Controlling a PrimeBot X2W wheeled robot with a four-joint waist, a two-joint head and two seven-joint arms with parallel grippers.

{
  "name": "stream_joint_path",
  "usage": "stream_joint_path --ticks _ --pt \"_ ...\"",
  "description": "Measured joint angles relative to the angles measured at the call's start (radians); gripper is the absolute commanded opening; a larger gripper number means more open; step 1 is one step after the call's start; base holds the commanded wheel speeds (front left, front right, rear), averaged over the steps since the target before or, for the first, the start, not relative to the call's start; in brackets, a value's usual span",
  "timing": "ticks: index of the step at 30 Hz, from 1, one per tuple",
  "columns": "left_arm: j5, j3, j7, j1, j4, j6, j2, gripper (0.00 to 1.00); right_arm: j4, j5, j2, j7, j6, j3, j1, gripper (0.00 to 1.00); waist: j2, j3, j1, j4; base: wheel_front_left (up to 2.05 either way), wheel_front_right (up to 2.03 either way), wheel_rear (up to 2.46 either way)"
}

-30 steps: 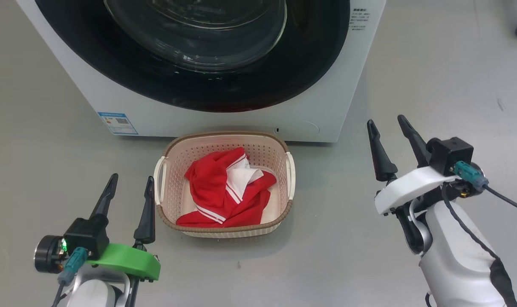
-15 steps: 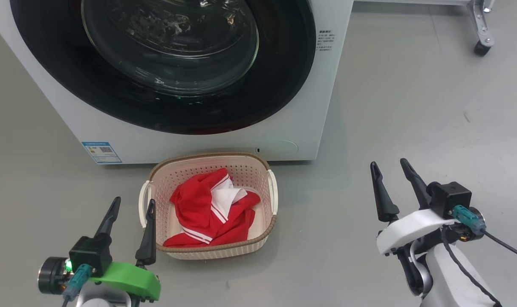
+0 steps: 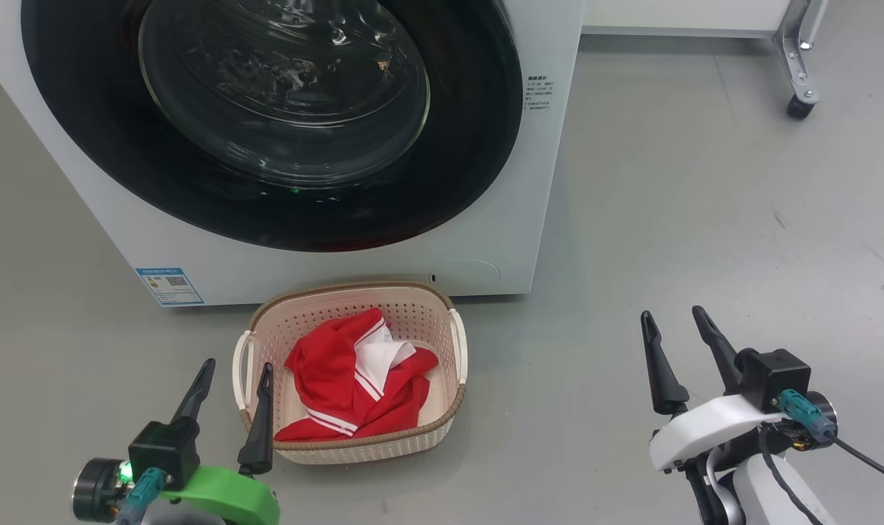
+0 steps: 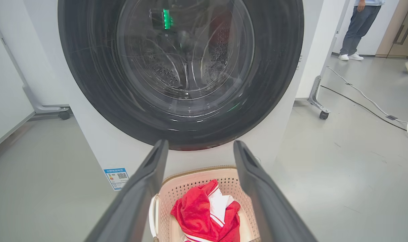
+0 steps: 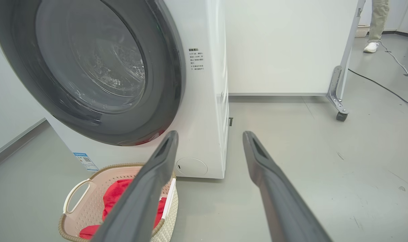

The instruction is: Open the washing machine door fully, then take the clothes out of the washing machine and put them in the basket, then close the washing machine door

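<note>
The washing machine (image 3: 529,182) stands straight ahead, its door (image 3: 281,117) shut flat against the front. Below it on the floor sits the basket (image 3: 412,321), holding the red and white clothes (image 3: 339,379). My left gripper (image 3: 238,363) is open and empty, its right finger just over the basket's left rim. Far to the right of the basket, my right gripper (image 3: 670,313) hangs open and empty over bare floor. In the left wrist view the left gripper (image 4: 201,143) points at the door (image 4: 180,67) above the clothes (image 4: 200,211). The right gripper (image 5: 210,132) points past the machine's right corner.
A white panel on a metal leg with a caster (image 3: 799,109) stands right of the machine. A cable (image 4: 368,101) runs across the floor there. A person's legs (image 4: 358,30) stand far behind, and a foot (image 5: 372,47) shows in the right wrist view.
The whole head picture has shifted, so the camera moved: more of the machine shows and the basket sits lower. Both grippers stay open and sit lower in view.
</note>
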Motion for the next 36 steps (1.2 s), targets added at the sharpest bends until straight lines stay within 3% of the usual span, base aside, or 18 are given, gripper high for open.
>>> stream_joint_path --ticks 36 --pt "0.0 -0.005 0.017 0.006 -0.028 0.001 0.002 1.0 -0.072 -0.015 0.002 0.0 -0.001 -0.009 0.077 1.0 0.0 -0.003 0.0 0.007 0.0 0.0 0.0"
